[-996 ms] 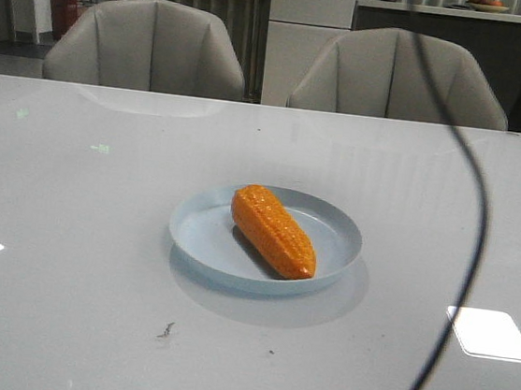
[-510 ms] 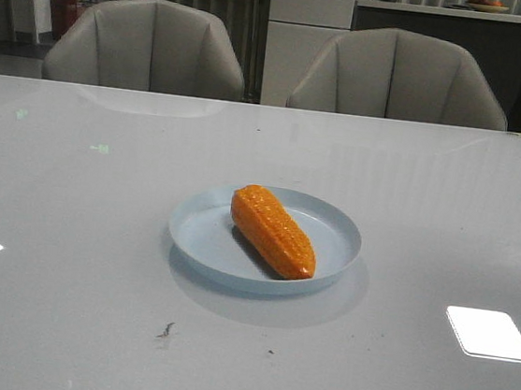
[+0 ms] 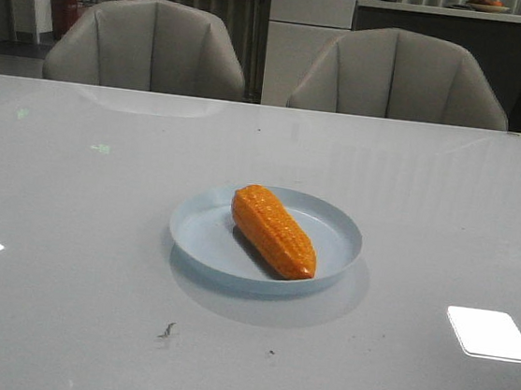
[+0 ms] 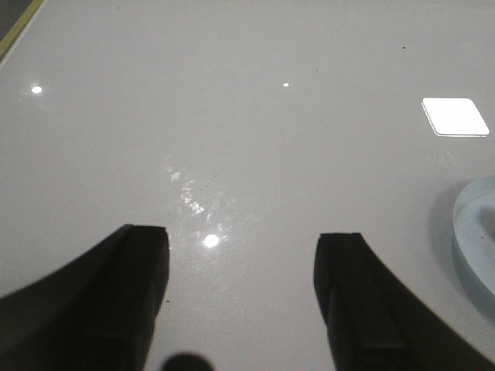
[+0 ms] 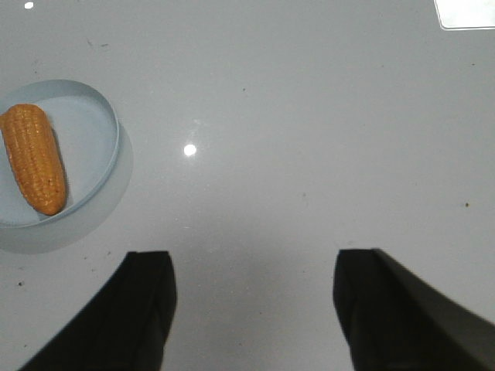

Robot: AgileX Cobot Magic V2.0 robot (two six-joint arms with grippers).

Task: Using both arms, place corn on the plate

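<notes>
In the front view you have one plate point(image 3: 265, 240) and one corn point(image 3: 273, 230), and nothing else on the table point(image 3: 68, 230). The pale-blue plate sits near the middle of the glossy grey table. The corn lies inside it, resting on the plate's floor, set diagonally with its blunt end toward the far left and its tapered end toward the near right, close to the rim. You can count two grey chairs point(image 3: 148, 46) behind the far edge of the table. A bright rectangular reflection point(image 3: 489, 333) shows on the table surface to the right of the plate. Neither arm appears in this view.

In the left wrist view you see the left gripper point(image 4: 241, 297), its two black fingers point(image 4: 139, 270) spread wide with bare table between them and nothing held. One curved piece of the plate's rim point(image 4: 473, 232) shows at the picture's edge, apart from the fingers; the corn is out of this picture.

In the right wrist view you see the right gripper point(image 5: 251, 309), its two fingers point(image 5: 147, 297) likewise standing apart over bare table, gripping nothing. The plate point(image 5: 104, 147) is partly in the picture, well clear of the fingers, and the single corn point(image 5: 32, 158) lies in it, its narrow end near the rim.
</notes>
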